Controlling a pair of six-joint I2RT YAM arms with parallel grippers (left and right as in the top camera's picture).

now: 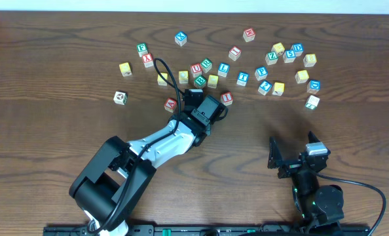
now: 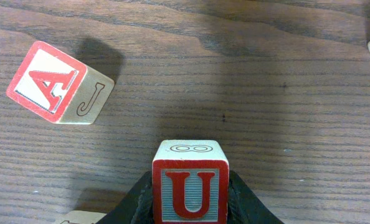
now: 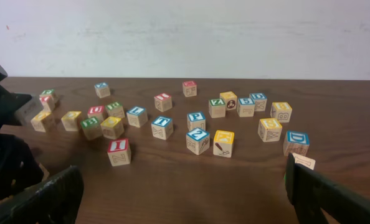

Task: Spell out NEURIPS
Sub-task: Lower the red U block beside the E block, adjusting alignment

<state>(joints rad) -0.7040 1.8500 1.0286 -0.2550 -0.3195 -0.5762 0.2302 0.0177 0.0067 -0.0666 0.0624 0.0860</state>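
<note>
Ahead, open tabletop (image 2: pixel 278 87) beyond the U cube (image 2: pixel 190 186)

- We see a dark brown wooden table (image 3: pixel 166 186) spreading beneath and ahead of the right gripper (image 3: pixel 185 200).
- Beyond it, a plain pale wall (image 3: pixel 185 37) stands, evenly lit.
</note>
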